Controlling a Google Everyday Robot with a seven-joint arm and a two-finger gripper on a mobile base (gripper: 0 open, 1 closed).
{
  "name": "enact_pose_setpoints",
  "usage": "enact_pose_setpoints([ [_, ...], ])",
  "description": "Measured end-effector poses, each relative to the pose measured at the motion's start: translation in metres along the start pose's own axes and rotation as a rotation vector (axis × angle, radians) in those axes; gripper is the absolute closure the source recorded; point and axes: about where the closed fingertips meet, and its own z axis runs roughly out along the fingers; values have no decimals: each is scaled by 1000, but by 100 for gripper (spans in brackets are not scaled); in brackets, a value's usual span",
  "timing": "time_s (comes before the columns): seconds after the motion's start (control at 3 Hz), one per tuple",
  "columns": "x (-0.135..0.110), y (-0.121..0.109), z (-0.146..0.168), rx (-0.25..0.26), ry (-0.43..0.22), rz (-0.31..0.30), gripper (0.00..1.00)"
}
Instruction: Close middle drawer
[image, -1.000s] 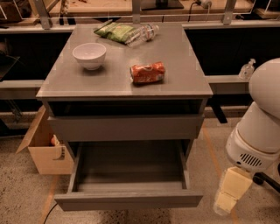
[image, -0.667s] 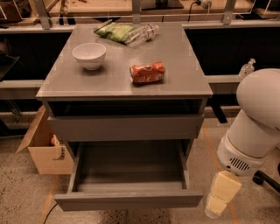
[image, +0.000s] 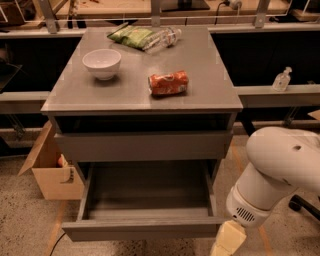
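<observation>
- The middle drawer (image: 145, 229) stood pulled far out of the grey cabinet (image: 220, 100), its plain flat front just left of the gripper.
- The gripper (image: 227, 242) hung by that front's right corner, cut off by the lower edge; open or closed could not be told.
- Up and left of it, on the cabinet top, sat a white bowl (image: 102, 63), an orange can (image: 168, 83) on its side, a green bag (image: 130, 36) and a clear bottle (image: 162, 38).
- A cardboard box (image: 50, 172) stood far left.

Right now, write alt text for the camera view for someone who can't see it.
The middle drawer of a grey cabinet stands pulled far out, with the robot's gripper low beside its front right corner. On the cabinet's top sit a white bowl, an orange can on its side, a green bag and a clear bottle.
</observation>
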Motion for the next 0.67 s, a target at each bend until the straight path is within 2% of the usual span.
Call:
enact_pose_setpoints([
  [0.33,-6,-9,50,-66,-19,40,15],
  [0.67,-17,-25,102,-134,-28,70,39],
])
